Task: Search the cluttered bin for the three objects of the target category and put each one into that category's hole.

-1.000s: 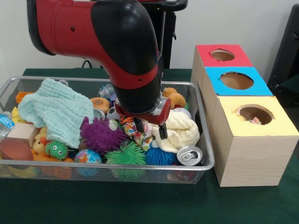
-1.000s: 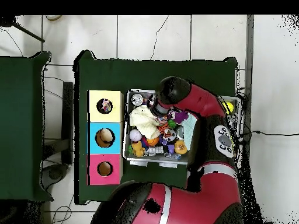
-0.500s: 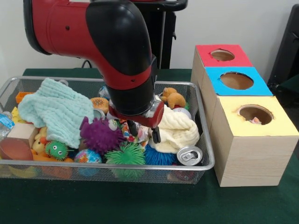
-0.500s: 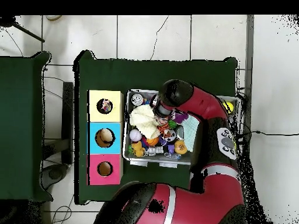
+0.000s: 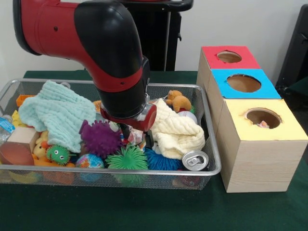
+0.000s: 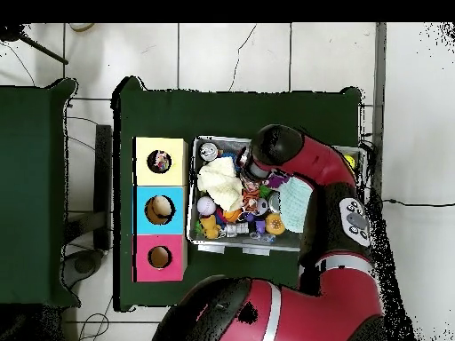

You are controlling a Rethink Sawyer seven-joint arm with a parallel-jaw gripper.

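Note:
The wire mesh bin (image 5: pixel 210 153) is full of toys and cloths; it also shows in the overhead view (image 6: pixel 194 233). My gripper (image 5: pixel 137 136) hangs low in the bin's middle, open, its fingers (image 5: pixel 149 140) down among the toys. A patchwork fabric bundle (image 5: pixel 132 136) shows between the fingers, partly hidden by them. I cannot tell whether they touch it. The arm hides the gripper in the overhead view. The yellow-topped box's hole (image 5: pixel 263 117) stands to the right of the bin, with a bit of patchwork fabric showing inside it, as the overhead view (image 6: pixel 160 161) also shows.
A mint cloth (image 5: pixel 57 113) lies at the bin's left, a cream cloth (image 5: pixel 175 130) right of the gripper. A purple spiky ball (image 5: pixel 98 138), a green spiky ball (image 5: pixel 127 158) and a can (image 5: pixel 195 160) lie near the front rim. Blue-topped (image 5: pixel 244 83) and red-topped (image 5: pixel 229 57) boxes stand behind the yellow one.
The arm has moved left across the bin in the front view and slightly lower. The cream cloth, uncovered, now spreads out to the gripper's right.

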